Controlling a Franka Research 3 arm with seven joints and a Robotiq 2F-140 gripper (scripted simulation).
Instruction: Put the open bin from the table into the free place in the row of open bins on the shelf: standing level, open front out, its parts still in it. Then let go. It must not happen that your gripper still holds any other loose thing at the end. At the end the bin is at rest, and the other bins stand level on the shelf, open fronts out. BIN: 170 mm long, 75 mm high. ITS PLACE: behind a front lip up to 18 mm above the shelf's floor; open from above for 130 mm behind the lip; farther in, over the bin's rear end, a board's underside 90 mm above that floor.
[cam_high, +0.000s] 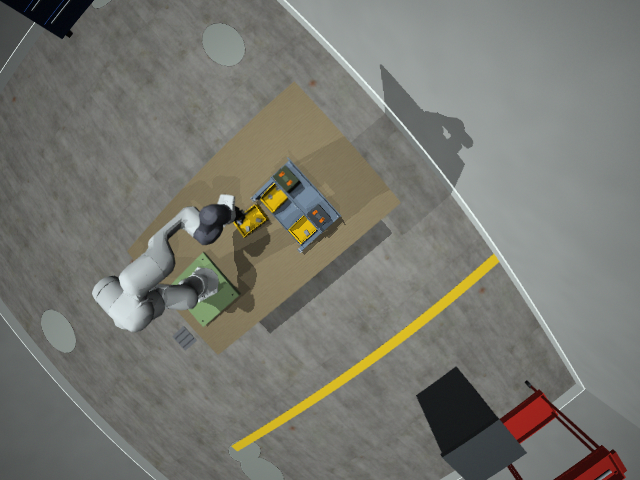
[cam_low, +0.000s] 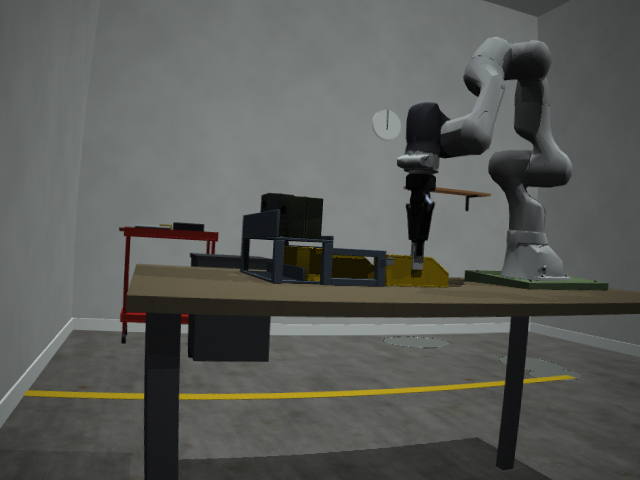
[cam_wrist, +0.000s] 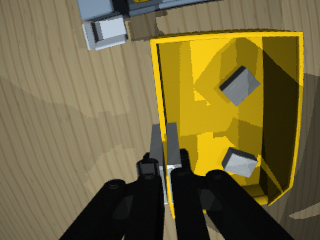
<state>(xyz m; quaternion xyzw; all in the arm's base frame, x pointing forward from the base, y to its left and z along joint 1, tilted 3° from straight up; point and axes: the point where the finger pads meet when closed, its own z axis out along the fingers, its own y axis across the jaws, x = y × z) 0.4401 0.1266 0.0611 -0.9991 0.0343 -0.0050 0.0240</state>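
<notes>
The yellow open bin (cam_high: 250, 220) (cam_low: 416, 271) (cam_wrist: 227, 114) stands on the table just in front of the grey shelf (cam_high: 297, 204) (cam_low: 310, 258). Two grey parts (cam_wrist: 240, 86) lie inside it. My gripper (cam_high: 237, 219) (cam_low: 416, 264) (cam_wrist: 166, 138) points straight down and is shut on the bin's left side wall, one finger inside and one outside. Two other yellow bins (cam_high: 272, 198) (cam_high: 302, 228) sit in the shelf's row with a free place (cam_high: 287, 212) between them.
Two dark bins (cam_high: 286, 178) (cam_high: 317, 214) with orange parts sit on the shelf's upper board. My arm's green base plate (cam_high: 206, 289) is at the near table end. A red cart (cam_low: 165, 232) and a black box (cam_high: 465, 423) stand off the table.
</notes>
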